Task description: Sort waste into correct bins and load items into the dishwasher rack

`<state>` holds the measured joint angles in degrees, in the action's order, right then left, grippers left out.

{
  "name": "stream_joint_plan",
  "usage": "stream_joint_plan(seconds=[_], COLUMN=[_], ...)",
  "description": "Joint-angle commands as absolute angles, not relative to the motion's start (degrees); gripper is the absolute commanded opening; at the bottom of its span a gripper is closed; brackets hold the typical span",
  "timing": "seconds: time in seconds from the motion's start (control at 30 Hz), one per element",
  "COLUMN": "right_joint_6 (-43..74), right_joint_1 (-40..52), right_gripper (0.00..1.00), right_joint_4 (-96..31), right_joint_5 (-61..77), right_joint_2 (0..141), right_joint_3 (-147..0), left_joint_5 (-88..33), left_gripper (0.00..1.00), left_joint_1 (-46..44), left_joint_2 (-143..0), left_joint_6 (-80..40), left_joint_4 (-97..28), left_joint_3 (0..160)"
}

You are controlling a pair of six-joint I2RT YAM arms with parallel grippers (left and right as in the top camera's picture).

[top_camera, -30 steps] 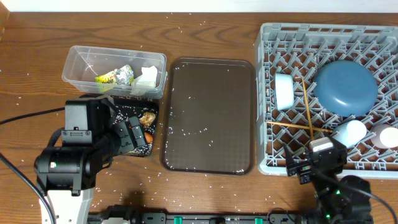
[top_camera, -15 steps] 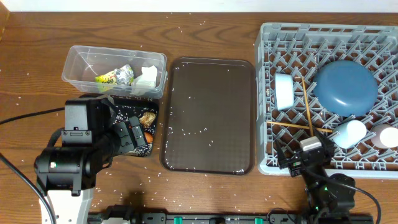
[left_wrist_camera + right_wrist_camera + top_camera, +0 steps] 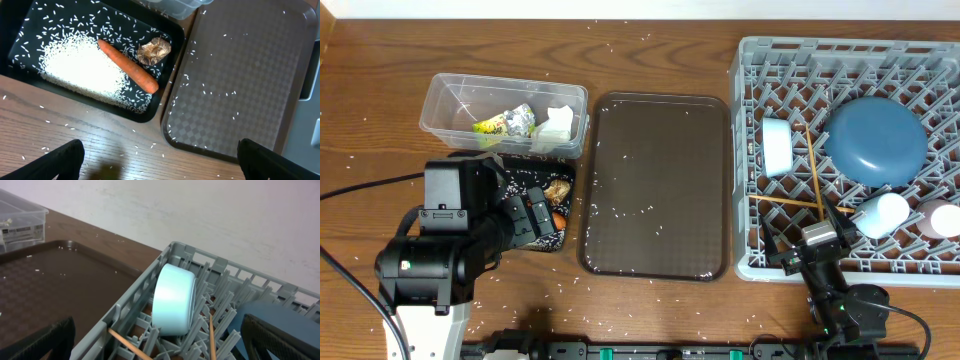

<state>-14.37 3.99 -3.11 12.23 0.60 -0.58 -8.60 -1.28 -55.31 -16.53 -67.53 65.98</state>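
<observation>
- My left pincer is released: jaws spread wide, nothing between them. It hangs over the near edges of the black tray and the brown serving tray.
- The black tray holds the carrot, the brown lump just beside it, and a heap of rice. Loose grains lie on the serving tray and the table.
- The clear tub, behind the black tray, holds the foil wrapper and the crumpled paper.
- My right pincer is released and empty, at the near-left corner of the dishwasher rack.
- In the rack, the white bowl stands on edge near the left wall.
- The blue plate sits to the bowl's right, with the crossed chopsticks between them.
- The light cup and the pink cup lie side by side, near right.
</observation>
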Motion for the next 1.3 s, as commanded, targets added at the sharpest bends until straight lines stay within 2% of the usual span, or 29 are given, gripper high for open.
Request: stream_joint_plan(seconds=[0.0, 1.03, 1.13, 1.27], right_joint_6=[-14.9, -14.9, -14.9, -14.9], right_joint_1=[4.1, 4.1, 4.1, 4.1], right_gripper=[0.99, 0.99, 0.99, 0.99], right_joint_4=[-3.0, -3.0, -3.0, -3.0], right_joint_5=[13.0, 13.0, 13.0, 13.0], right_joint_2=[0.3, 0.3, 0.3, 0.3], right_joint_3=[-0.3, -0.3, -0.3, -0.3], left_joint_5=[-8.3, -8.0, -3.9, -3.6], left_gripper=[0.98, 0.98, 0.98, 0.98], left_joint_1=[-1.0, -1.0, -1.0, -1.1], left_joint_2=[-55.3, -54.2, -49.9, -41.7], left_joint_6=[-16.8, -16.8, -16.2, -15.1], left_joint_4=[-67.7, -67.4, -63.3, -47.9], left_joint_3=[66.1, 65.5, 63.9, 57.2])
